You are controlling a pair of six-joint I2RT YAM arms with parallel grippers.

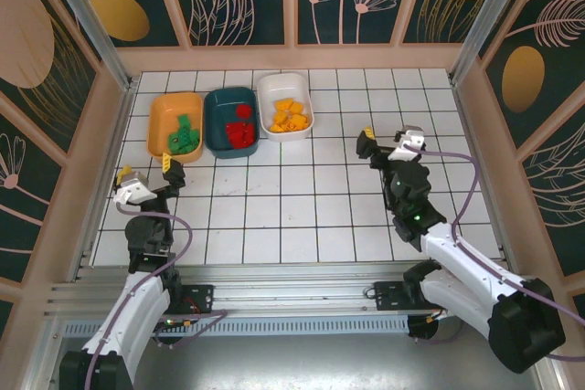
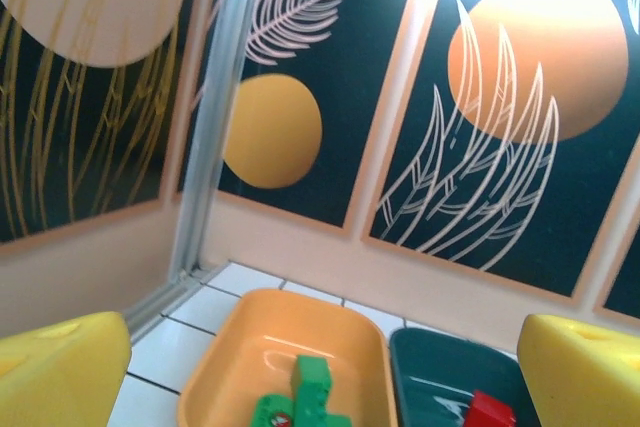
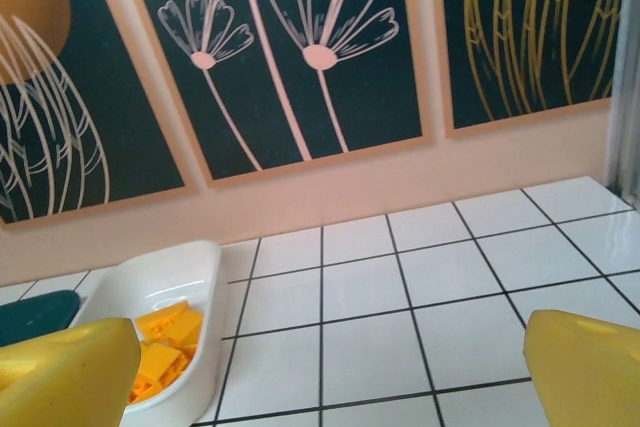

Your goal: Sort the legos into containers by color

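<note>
Currently, the green legos [image 1: 184,137] lie in the orange tray [image 1: 169,109], the red legos [image 1: 241,127] in the dark teal tray [image 1: 224,102], and the yellow-orange legos [image 1: 289,117] in the white tray [image 1: 279,89]. All three trays sit side by side along the far edge of the table [image 1: 302,216], toward its far left corner. Every brick we can see lies inside a tray of one color, so we judge the sorting complete, with nothing left to move. The left gripper [image 1: 146,175] stands near the left edge, fingers spread wide and empty. The right gripper [image 1: 388,141], toward the right edge, is likewise spread and holds nothing.
</note>
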